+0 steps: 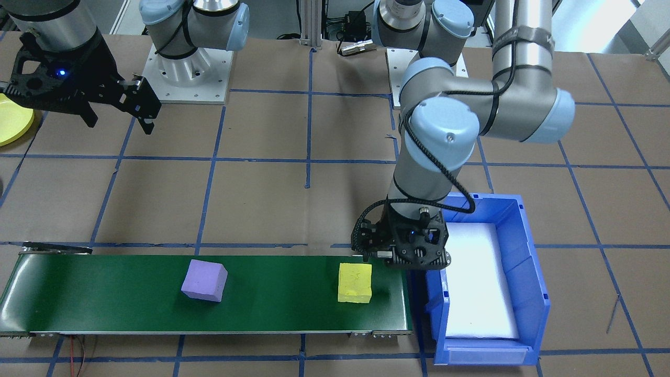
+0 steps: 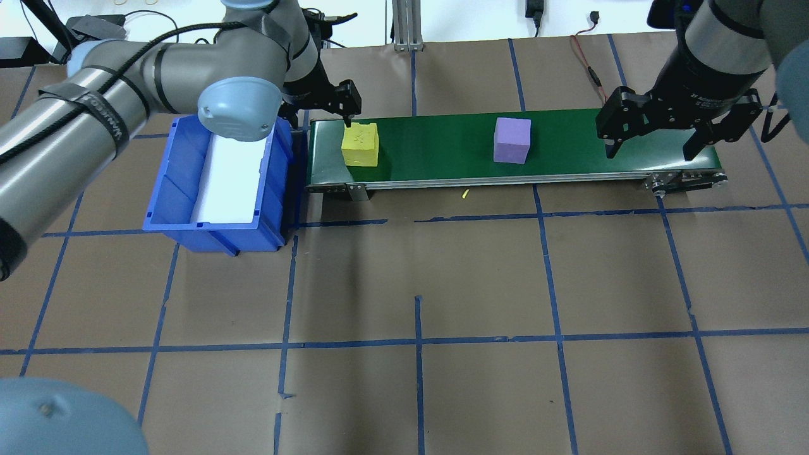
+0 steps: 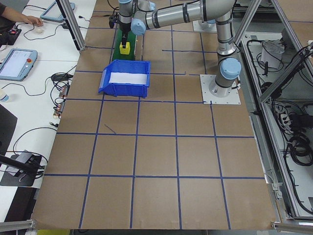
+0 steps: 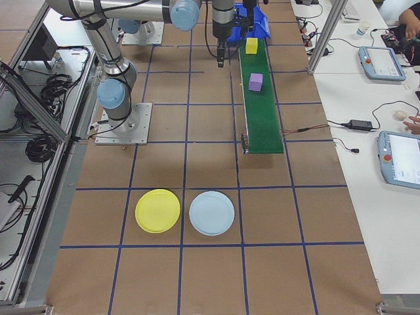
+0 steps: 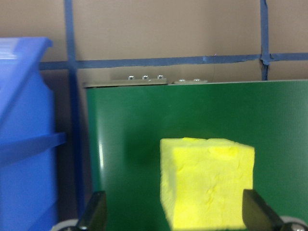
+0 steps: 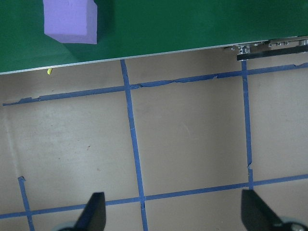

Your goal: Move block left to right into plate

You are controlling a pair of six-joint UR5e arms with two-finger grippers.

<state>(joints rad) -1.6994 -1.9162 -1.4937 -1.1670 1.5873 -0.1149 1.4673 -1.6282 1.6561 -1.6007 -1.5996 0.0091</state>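
Brown paper-covered counter [image 2: 480,284] w/ blue tape grid, lab benches alongside. Left pincer [image 5: 173,216] spread wide, low over green conveyor belt [image 2: 442,148] at its bin end; fingers [image 5: 94,211] either side of yellow block [image 5: 207,180], not touching it in wrist view, clear gap only on left side. Same pincer [image 2: 328,104] in overhead view at belt's far edge, one fingertip just above block's [image 2: 360,144] top edge. Yellow block upright on belt, near the end by blue bin [image 2: 215,183]; bin just beside belt end, white liner inside. Purple block [image 2: 512,140] further along belt, about mid-length, well apart from yellow one. Right pincer [image 2: 651,136] also spread wide, holding nothing, hovering over counter beside belt; wrist view looks down on bare paper and tape lines w/ purple block [image 6: 70,21] at top corner. Yellow plate [image 4: 157,210] on counter well beyond belt's far end, on robot's right side, just beside a pale blue plate [image 4: 211,213]; both w/o contents. Edge of yellow plate [image 1: 13,123] also in front view, behind right pincer [image 1: 118,118].
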